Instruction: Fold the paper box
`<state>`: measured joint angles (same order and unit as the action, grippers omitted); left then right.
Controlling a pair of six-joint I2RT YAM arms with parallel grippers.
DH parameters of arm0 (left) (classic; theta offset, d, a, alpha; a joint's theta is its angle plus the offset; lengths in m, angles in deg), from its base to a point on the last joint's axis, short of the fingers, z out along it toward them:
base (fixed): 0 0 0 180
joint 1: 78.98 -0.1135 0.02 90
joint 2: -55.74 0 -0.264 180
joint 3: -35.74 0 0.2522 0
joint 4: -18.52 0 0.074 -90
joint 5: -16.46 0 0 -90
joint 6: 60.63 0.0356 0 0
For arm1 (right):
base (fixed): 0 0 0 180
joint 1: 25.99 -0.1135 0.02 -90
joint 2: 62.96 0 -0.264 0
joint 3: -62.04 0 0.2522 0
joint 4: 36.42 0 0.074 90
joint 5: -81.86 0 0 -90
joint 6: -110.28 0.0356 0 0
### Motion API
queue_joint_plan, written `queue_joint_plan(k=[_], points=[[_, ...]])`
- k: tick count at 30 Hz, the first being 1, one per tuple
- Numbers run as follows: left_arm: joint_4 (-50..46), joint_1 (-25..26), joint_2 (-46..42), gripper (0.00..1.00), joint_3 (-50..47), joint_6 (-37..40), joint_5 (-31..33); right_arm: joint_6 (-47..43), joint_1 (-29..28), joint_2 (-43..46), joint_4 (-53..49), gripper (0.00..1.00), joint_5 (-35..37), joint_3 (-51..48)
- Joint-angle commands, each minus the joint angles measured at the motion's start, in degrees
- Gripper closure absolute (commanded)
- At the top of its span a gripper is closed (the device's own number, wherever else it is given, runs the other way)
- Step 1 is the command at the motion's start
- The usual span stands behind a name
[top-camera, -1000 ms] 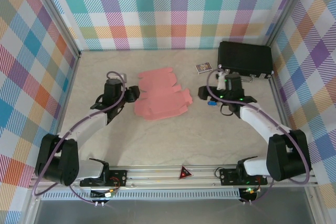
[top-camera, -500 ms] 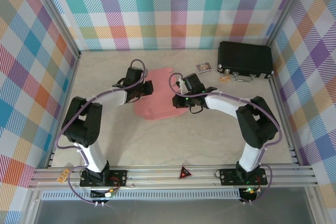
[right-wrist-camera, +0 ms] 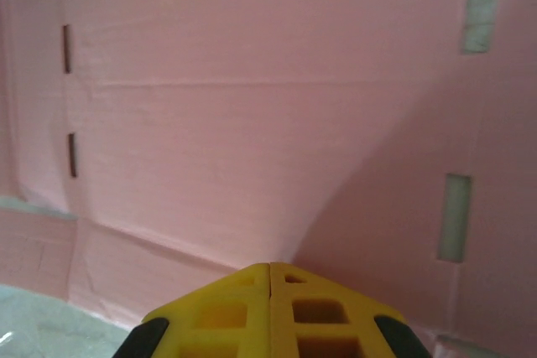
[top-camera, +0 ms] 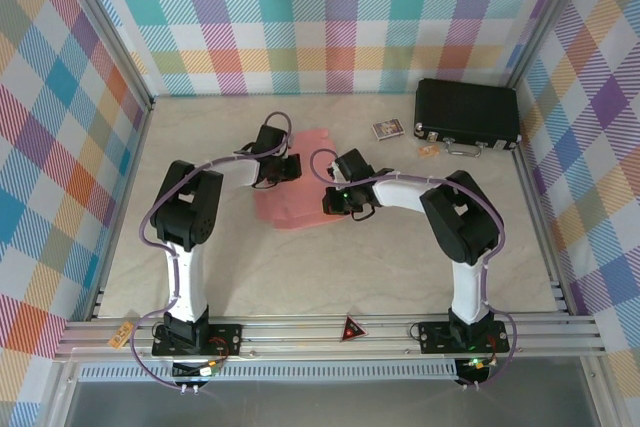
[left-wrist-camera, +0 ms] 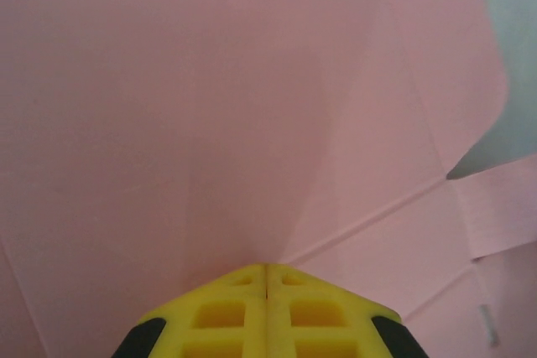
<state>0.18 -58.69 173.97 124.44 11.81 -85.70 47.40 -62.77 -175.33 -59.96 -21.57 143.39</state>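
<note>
Pastel plaid walls [top-camera: 330, 17], beige marbled tabletop [top-camera: 330, 267].

- The paper box [top-camera: 297, 203] lies flat as a salmon-pink die-cut sheet just above the middle of the frame, on the beige table [top-camera: 300, 277]
- The left gripper [top-camera: 284, 170] sits over the sheet's upper left part; its arm rises from the lower left base, then bends right
- The right gripper [top-camera: 332, 204] sits at the sheet's right edge; its arm rises from the lower right base, then bends left; how either gripper's jaws stand cannot be told from above
- A black case [top-camera: 467, 113] lies at the upper right; a small printed card [top-camera: 388, 128] lies just left of it, well apart from the sheet
- Pastel checked walls [top-camera: 330, 17] close in the table
</note>
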Motion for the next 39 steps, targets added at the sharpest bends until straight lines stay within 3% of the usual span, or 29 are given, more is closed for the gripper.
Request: queue_joint_plan(k=[1,11,15,17,21,25,29,32,39], points=[[-4.57,0.94,-0.72,1.0,-1.07,-0.02,2.88,0.66,-0.23,-1.29,-3.25,1.0,3.59,0.79],[-5.8,4.1,-13.86,1.0,-16.35,-6.41,7.19,-2.79,1.9,-7.45,-8.87,1.0,9.06,9.46],[-2.21,6.04,-18.64,1.0,-22.49,-11.16,3.98,-5.0,2.99,-11.47,-10.32,1.0,8.34,15.99],[1.9,6.01,-19.77,1.0,-24.73,-13.79,-1.17,-6.12,3.41,-13.65,-11.87,0.99,8.04,20.16],[3.14,5.55,-22.03,0.92,-23.98,-14.71,-5.35,-7.36,3.73,-14.55,-15.16,0.98,7.66,25.83],[-1.28,3.48,-23.44,0.8,-20.56,-12.09,-3.28,-7.3,3.73,-11.09,-15.44,0.96,5.81,25.36],[-4.99,0.34,-23.45,0.78,-17.95,-8.34,-0.02,-5.56,3.64,-6.28,-13.5,0.95,2.27,19.6],[-8.69,-1.25,-21.82,0.8,-15.65,-3.19,0.68,-4.64,3.26,-3.45,-11.37,0.95,-0.48,14.67],[-13.85,-1.49,-17.94,1.0,-14.55,1.28,4.39,-1.62,2.25,-3.0,-8.71,0.98,-1.26,8.74]])
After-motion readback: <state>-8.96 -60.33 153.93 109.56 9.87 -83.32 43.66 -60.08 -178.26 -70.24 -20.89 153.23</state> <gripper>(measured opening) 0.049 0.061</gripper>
